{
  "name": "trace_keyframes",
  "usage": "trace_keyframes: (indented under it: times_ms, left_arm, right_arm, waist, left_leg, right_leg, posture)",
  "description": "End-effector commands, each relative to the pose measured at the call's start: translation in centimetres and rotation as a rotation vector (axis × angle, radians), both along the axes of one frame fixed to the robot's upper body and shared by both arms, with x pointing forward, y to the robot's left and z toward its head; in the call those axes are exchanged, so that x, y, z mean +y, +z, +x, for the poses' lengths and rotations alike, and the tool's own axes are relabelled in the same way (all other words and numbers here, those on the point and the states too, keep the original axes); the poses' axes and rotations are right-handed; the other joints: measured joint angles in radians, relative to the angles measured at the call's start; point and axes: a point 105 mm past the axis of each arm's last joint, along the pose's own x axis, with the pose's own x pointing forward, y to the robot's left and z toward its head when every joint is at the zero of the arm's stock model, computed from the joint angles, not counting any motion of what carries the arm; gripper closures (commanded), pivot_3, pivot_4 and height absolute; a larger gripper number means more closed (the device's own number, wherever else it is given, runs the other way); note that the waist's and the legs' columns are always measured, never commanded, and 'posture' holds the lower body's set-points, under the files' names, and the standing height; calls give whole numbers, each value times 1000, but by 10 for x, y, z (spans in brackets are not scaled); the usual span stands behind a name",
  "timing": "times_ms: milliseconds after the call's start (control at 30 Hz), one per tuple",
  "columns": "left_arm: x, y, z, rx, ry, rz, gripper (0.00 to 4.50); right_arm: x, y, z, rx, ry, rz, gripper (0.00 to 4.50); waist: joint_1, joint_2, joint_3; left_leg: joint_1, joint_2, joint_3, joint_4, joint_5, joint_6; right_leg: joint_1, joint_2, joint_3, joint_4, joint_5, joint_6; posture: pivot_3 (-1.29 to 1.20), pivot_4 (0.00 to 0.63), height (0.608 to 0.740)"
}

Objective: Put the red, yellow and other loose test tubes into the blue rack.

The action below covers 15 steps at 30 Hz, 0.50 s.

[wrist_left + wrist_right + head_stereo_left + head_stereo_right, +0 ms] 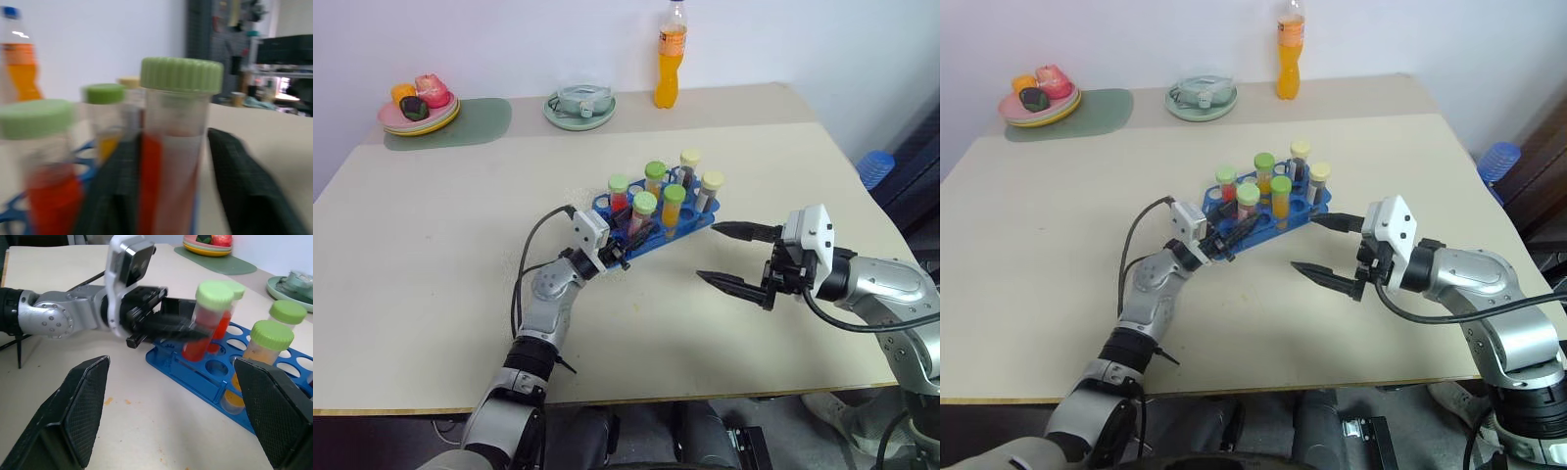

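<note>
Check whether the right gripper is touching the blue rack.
Apart. The left eye view shows the right gripper open, with bare table between its fingertips and the blue rack; in the right wrist view a finger hides part of the rack.

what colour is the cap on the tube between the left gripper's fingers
Light green, on a tube of red liquid; clearest in the left wrist view.

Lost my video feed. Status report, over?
Left gripper open around the green-capped red tube, seated in the blue plastic rack. Right gripper open, empty, beside rack. Six tubes racked. Nothing in the way.
</note>
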Motion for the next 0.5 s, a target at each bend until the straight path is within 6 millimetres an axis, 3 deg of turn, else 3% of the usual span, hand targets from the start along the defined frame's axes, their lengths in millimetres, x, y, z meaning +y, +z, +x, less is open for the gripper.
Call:
trace_keyframes:
  times_ms: [33,433,500]
  left_arm:
    - [5,8,2,-44,48,8,112]
    - [30,24,-14,-48,82,25,49]
    - [54,29,-21,1,131,-35,49]
  right_arm:
    - [5,12,-5,-57,16,17,354]
    - [-3,-7,3,-31,-76,84,354]
    - [-13,-16,9,-19,-159,109,354]
  waist:
    - [0,0,0]
    - [-1,0,0]
    - [-3,0,0]
  left_leg:
    - [0,0,0,0,0,0]
    - [0,0,0,0,0,0]
    - [0,0,0,0,0,0]
  right_leg:
    - [0,0,0,0,0,0]
    - [0,0,0,0,0,0]
    - [0,0,0,0,0,0]
  posture:
    - [0,150,740]
    - [0,150,740]
    - [0,150,740]
